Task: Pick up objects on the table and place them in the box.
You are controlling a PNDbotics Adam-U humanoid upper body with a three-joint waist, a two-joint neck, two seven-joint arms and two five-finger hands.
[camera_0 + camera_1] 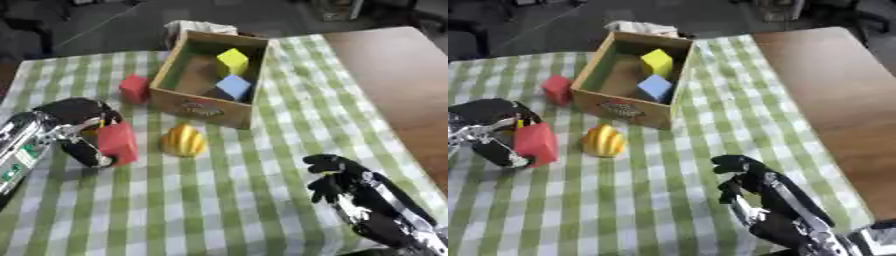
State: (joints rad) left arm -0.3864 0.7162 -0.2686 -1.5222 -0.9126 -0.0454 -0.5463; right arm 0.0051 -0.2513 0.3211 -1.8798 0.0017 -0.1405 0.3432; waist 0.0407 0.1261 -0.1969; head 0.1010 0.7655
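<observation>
Currently: my left robot hand (83, 131) clamped on red block (117, 143), low over tabletop (219, 200). Advice: lift above box (203, 107) wall before releasing. Right robot hand (337, 177) idle, fingers relaxed.

Both views looked steeply down from the head onto the checked cloth (227, 200), from close above its near edge, facing away from the robot. Left eye and right eye sat side by side (the right-eye frame shifted everything leftward). Shared ground: the box (203, 107) near the far middle, left hand (83, 132) at the left edge, right hand (754, 185) low right, bare wooden table (833, 100) on the right
</observation>
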